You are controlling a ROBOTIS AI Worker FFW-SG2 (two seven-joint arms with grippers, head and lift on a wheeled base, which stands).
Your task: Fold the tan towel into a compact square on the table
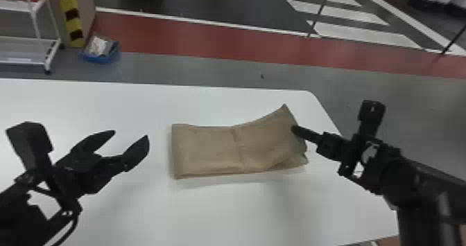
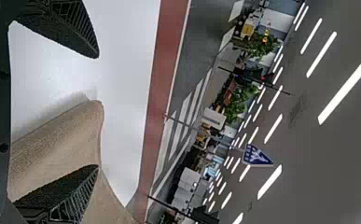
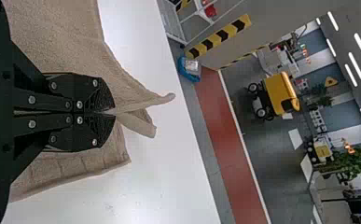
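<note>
Head view: left gripper (image 1: pixel 130 135) wide beside towel (image 1: pixel 208 150), right gripper (image 1: pixel 294 129) pinching its end — perhaps not every layer — so fold low.

My fingers (image 3: pixel 104 95), halfway up the frame, closed on a pinch of tan towel (image 3: pixel 57 46); one corner juts toward frame centre. White table (image 3: pixel 145 186) beneath; yellow vehicle (image 3: pixel 281 93) farther off.

Bright ceiling lights (image 2: pixel 344 92) glow; soft shadow edges the towel (image 1: pixel 208 150).
</note>
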